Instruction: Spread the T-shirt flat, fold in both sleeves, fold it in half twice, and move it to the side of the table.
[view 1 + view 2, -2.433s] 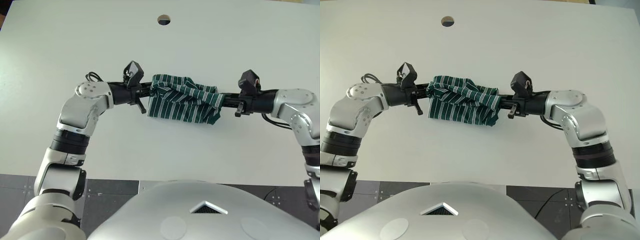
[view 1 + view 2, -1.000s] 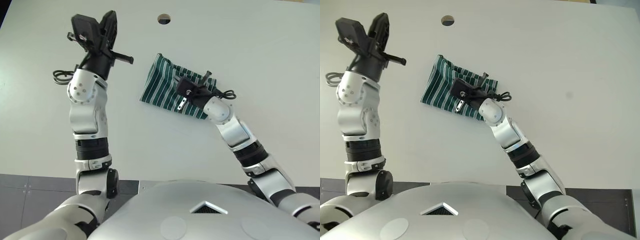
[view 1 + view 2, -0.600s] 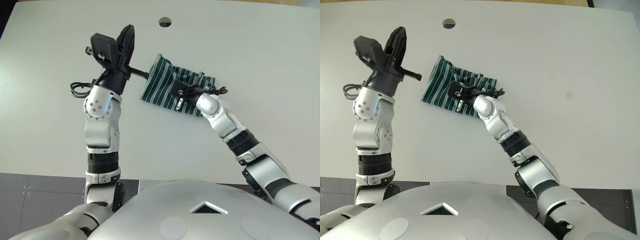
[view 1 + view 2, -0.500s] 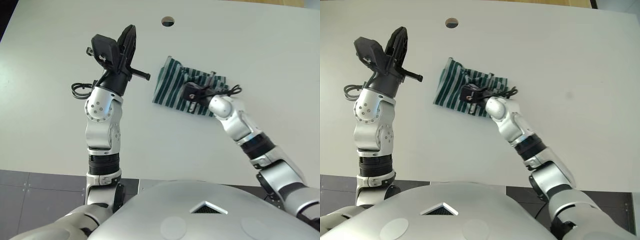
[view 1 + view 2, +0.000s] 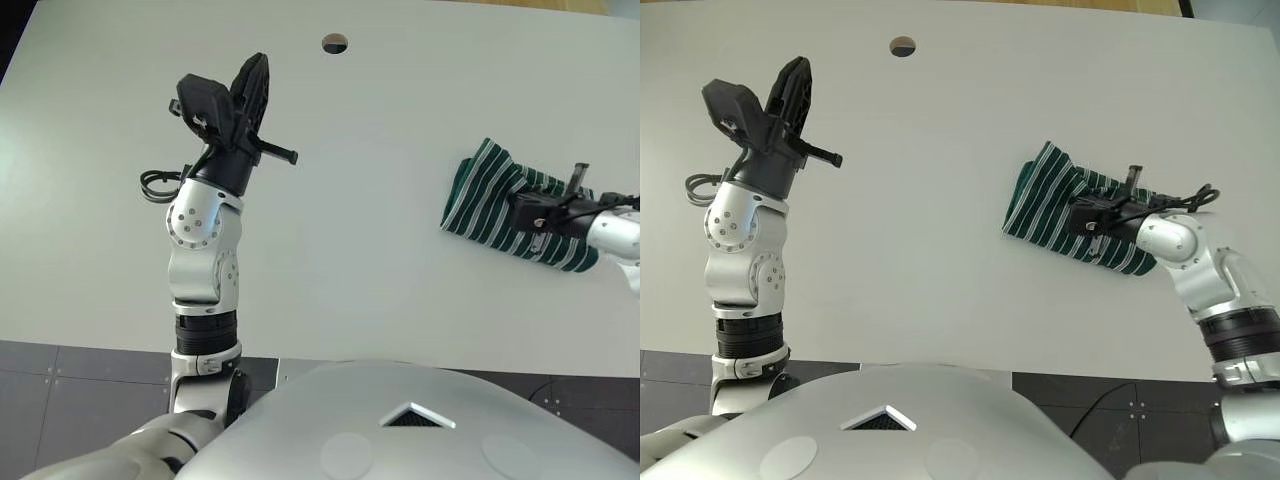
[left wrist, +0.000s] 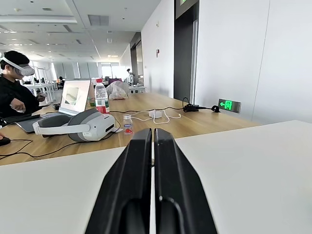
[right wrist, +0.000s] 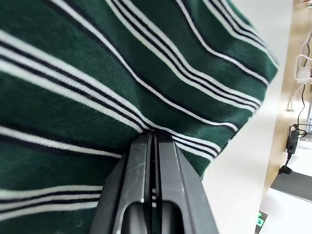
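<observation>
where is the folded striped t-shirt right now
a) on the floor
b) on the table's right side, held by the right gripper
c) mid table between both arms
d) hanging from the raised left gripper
B: the T-shirt lies on the table toward the robot's right, with the right gripper shut on its cloth, while the left gripper is raised and shut on nothing.

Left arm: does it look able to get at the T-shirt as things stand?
Probably not. The T-shirt lies far to the robot's right on the table, the right gripper shut on it; the left gripper is raised, shut, over the left side. Nothing stands between, but it looks a long cross-body stretch.
</observation>
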